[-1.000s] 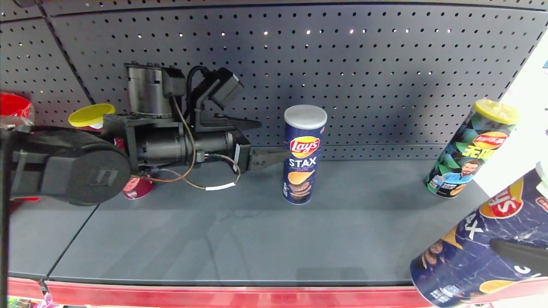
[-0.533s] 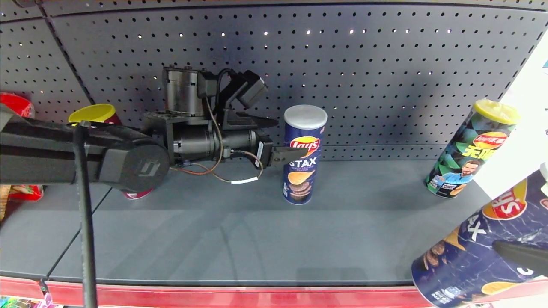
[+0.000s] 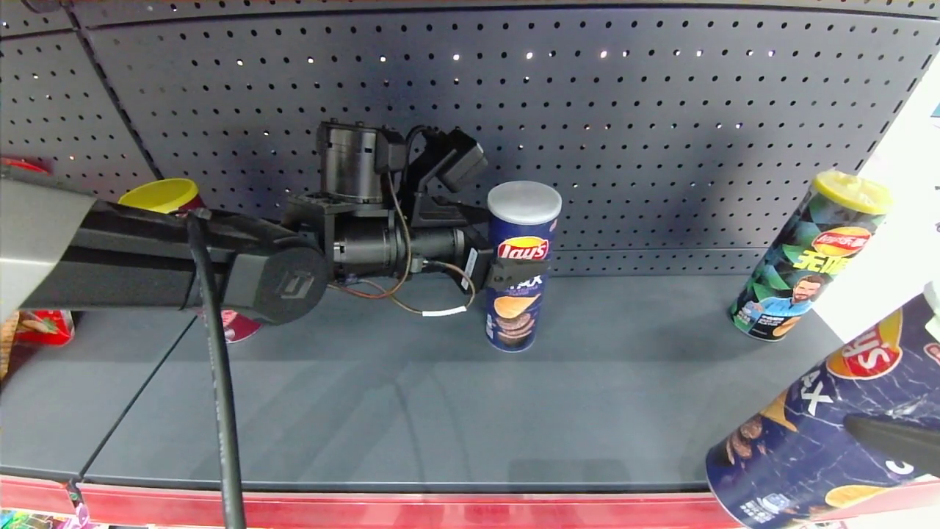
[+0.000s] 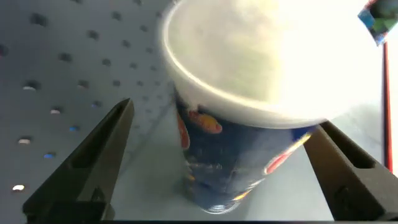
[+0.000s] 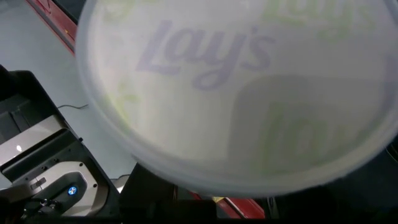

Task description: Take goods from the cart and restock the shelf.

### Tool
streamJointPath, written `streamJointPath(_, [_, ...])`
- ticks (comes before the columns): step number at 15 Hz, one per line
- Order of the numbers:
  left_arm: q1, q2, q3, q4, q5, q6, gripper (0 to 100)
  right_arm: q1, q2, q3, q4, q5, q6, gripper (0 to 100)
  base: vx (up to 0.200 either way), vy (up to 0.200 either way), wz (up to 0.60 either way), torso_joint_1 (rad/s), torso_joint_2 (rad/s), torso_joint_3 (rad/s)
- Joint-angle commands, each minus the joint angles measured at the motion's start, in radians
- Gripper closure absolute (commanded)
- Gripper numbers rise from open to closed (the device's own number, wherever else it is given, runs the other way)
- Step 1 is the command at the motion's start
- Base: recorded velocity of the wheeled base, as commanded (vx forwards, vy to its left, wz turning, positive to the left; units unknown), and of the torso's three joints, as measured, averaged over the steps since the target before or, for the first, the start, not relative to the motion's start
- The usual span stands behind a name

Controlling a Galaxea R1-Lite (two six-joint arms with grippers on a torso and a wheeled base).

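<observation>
Two blue chip cans. First blue chip can (image 3: pixel 520 317) stands upright on the shelf (image 3: pixel 411 411); left gripper (image 3: pixel 515 275) straddles it, jaws spread, gaps both sides. Second blue chip can (image 3: pixel 808 441), tilted, well right of the first, is pinched by right gripper (image 3: pixel 877 432).

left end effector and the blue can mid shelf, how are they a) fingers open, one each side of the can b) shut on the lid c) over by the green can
a: in the left wrist view the fingers of the left end effector stand spread, one each side of the blue can.
</observation>
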Motion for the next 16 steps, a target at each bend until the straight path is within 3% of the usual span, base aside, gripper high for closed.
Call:
streamJointPath(1, [-0.013,0.0,-0.008,-0.002,-0.001,-0.001,0,0.0,0.004,-0.001,0.0,-0.001,0.0,100,0.0,0.0,0.0,0.0,0.0,0.0])
streamJointPath(6, [-0.016,0.055,-0.072,-0.007,-0.007,-0.002,0,-0.001,0.004,-0.004,0.0,-0.001,0.0,100,0.0,0.0,0.0,0.0,0.0,0.0])
streamJointPath(7, [-0.016,0.066,-0.082,-0.007,-0.007,-0.002,100,-0.001,0.006,-0.004,0.0,-0.001,0.0,100,0.0,0.0,0.0,0.0,0.0,0.0])
streamJointPath(13, [-0.045,0.038,-0.066,-0.005,-0.007,-0.048,100,-0.001,0.003,-0.004,0.0,-0.001,0.014,100,0.0,0.0,0.0,0.0,0.0,0.0])
streamJointPath(16, [-0.046,-0.066,0.044,-0.005,-0.032,-0.052,100,-0.001,0.003,-0.007,0.0,-0.002,0.014,100,0.0,0.0,0.0,0.0,0.0,0.0])
